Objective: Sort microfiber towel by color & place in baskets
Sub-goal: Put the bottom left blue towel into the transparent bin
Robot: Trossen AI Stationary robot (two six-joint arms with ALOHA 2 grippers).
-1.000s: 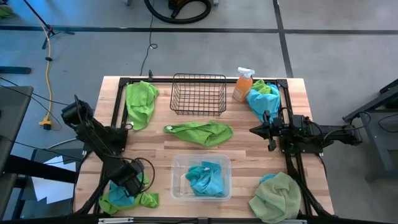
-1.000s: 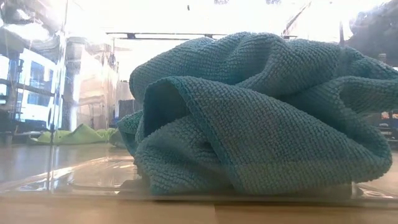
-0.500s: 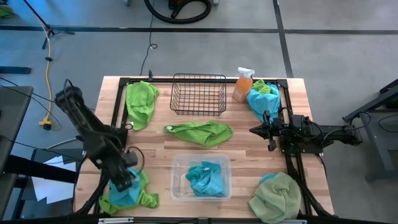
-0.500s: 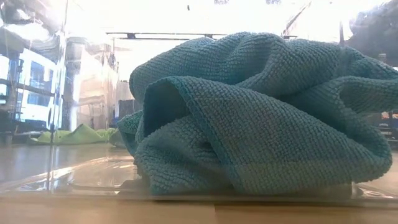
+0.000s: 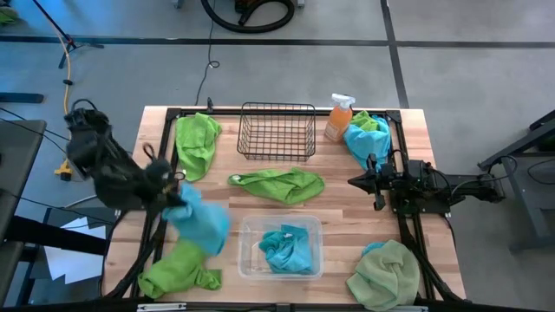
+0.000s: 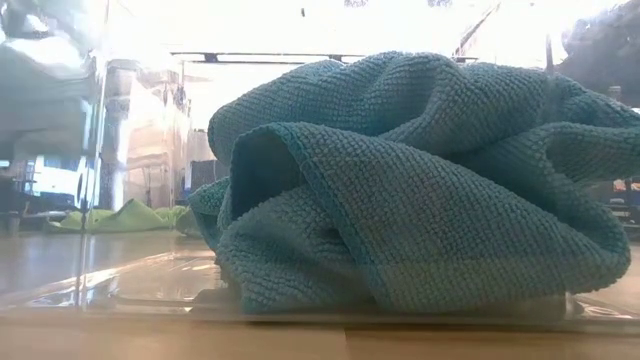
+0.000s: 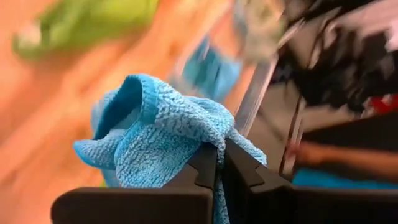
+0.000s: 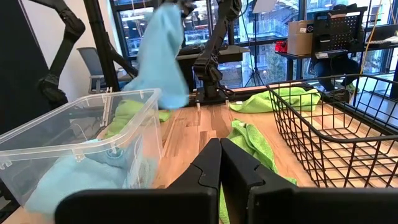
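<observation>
A: Left tool (image 7: 219, 163) is clamped tight on a turquoise towel (image 5: 201, 219), and it hangs in the air just beside the clear tub (image 5: 245, 260), on the side facing the left arm.

B: The tub already has a turquoise cloth (image 5: 287, 247) bunched inside. What lies under the hanging one?

A: A lime green towel (image 5: 178, 269) crumpled on the counter (image 5: 347, 199), near the tub's corner. Nothing stands between the hanging towel and the tub's rim.

B: And the right tool (image 8: 220, 163)?

A: Fingers pressed together, holding nothing, parked beyond the tub on its far side from the left arm.

B: Other things around?

A: Past the tub lies another lime green cloth (image 5: 279, 184), then the black wire basket (image 5: 277, 130), with nothing in it. Beside the basket stands an orange spray bottle (image 5: 339, 117), touching a blue and green heap (image 5: 365, 139). One more green towel (image 5: 196, 143) drapes by the basket's other side, and a pale sage cloth (image 5: 386, 273) sits close beside the tub.
</observation>
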